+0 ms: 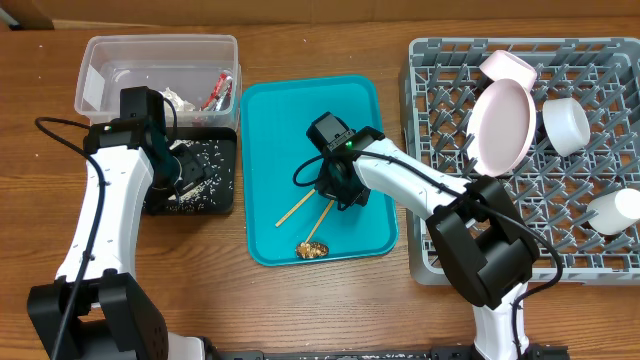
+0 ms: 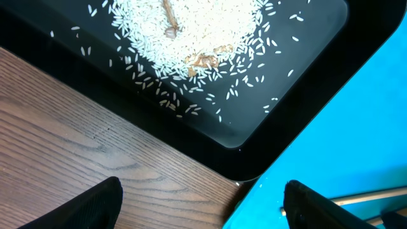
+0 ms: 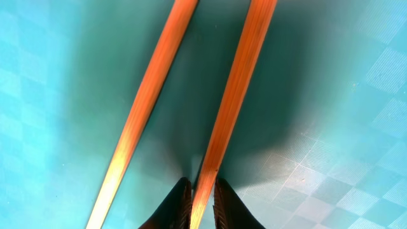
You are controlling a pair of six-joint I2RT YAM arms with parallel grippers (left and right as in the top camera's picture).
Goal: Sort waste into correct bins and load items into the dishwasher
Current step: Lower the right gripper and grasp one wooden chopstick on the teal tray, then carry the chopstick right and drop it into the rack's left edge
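"What's sitting straight on that wooden table [image 1: 300,310]?"

"Four things. At the far left there's a clear tub [image 1: 160,40], with a black tray [image 1: 222,200] against its near side. A teal tray [image 1: 270,150] lies just beside them, mid-table. A grey dish rack [image 1: 425,150] fills the right."

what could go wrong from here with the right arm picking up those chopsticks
1. The right end effector is set to pinch only one chopstick; the second chopstick lies loose beside it on the teal tray and may get left behind.
2. The fingers seem near the middle, but the chopstick may still pivot or slip when lifted.
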